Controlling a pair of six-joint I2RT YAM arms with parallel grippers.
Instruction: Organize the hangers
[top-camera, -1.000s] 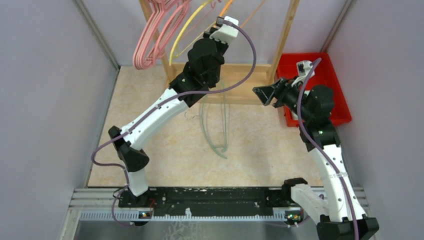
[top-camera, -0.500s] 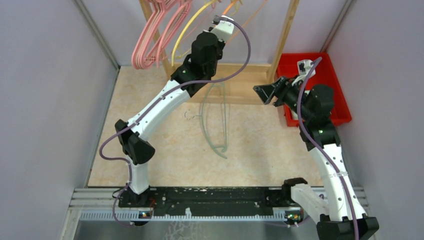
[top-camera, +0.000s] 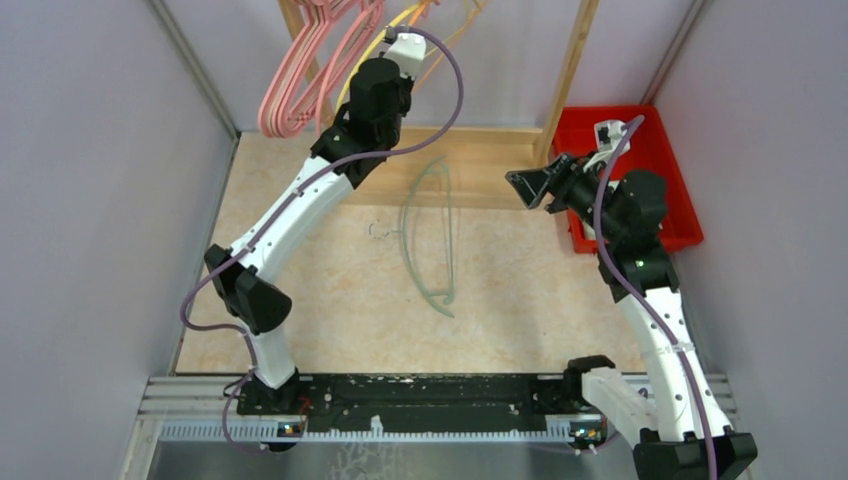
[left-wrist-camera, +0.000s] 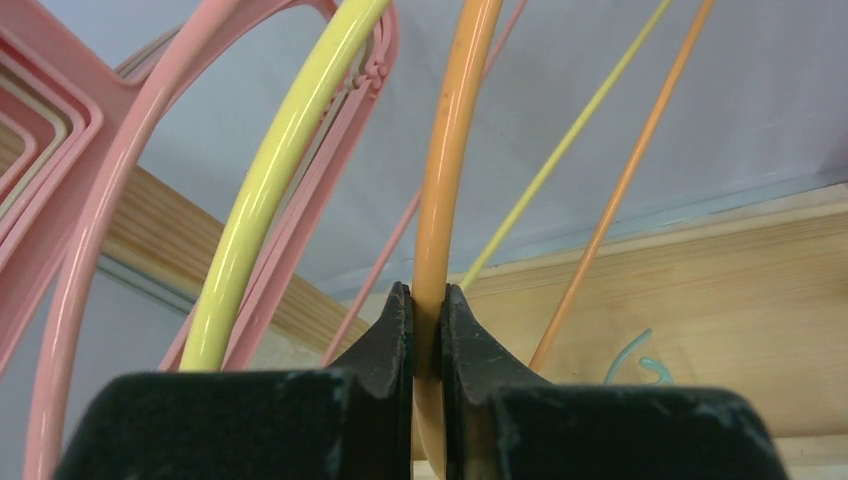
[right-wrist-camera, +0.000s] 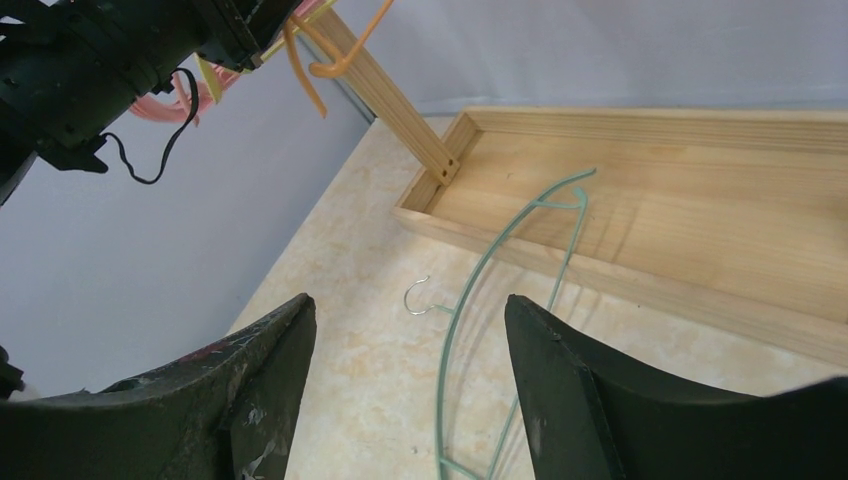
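L gripper (left-wrist-camera: 427, 310) jaws pinch orange hanger (left-wrist-camera: 455, 150) up at wooden rack (top-camera: 576, 60); R gripper (right-wrist-camera: 405, 315) jaws wide, right of rack; green hanger (right-wrist-camera: 558, 203) prob. touching rack base.

The left arm (top-camera: 300, 205) and right arm (top-camera: 655, 310) have white link shells and black joint housings. 1 purple cable (top-camera: 459, 85) loops along each. The fingers (right-wrist-camera: 570, 390) are black, scuffed.
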